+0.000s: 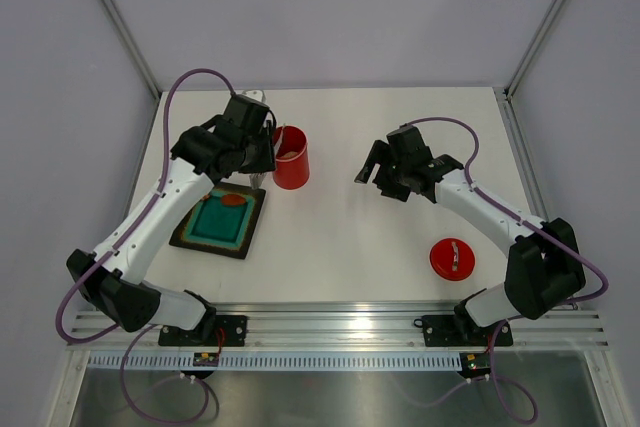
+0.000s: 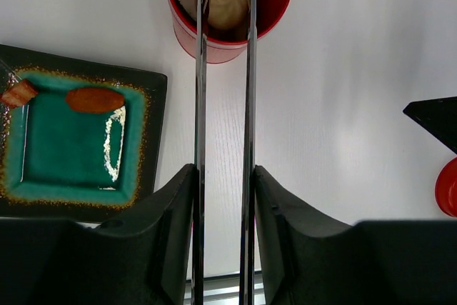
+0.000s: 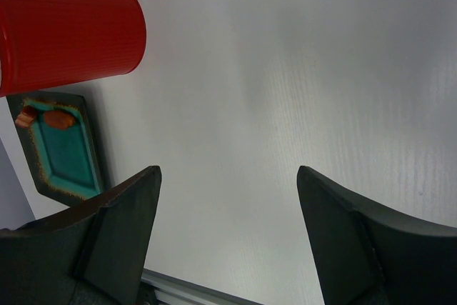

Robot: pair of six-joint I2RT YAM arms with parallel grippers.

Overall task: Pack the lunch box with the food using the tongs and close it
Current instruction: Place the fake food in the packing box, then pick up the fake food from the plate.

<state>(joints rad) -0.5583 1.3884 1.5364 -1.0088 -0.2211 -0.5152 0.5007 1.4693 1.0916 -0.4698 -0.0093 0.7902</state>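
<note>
My left jaws are clamped on the slim metal tongs, whose two flat shiny strips reach into the glossy red cylindrical lunch box, one on either side of a smooth cream ball inside. My right jaws stand wide apart above the matte white worktop, near that finely ribbed canister. Its flat round lid lies well apart.

Gripper clamps tongs — tips flank cream ball inside lunch box.

Cropped in the left wrist view
The lunch box and the tongs are cut off by the top edge; the lid is clipped at right (only a red sliver is shown).
</note>
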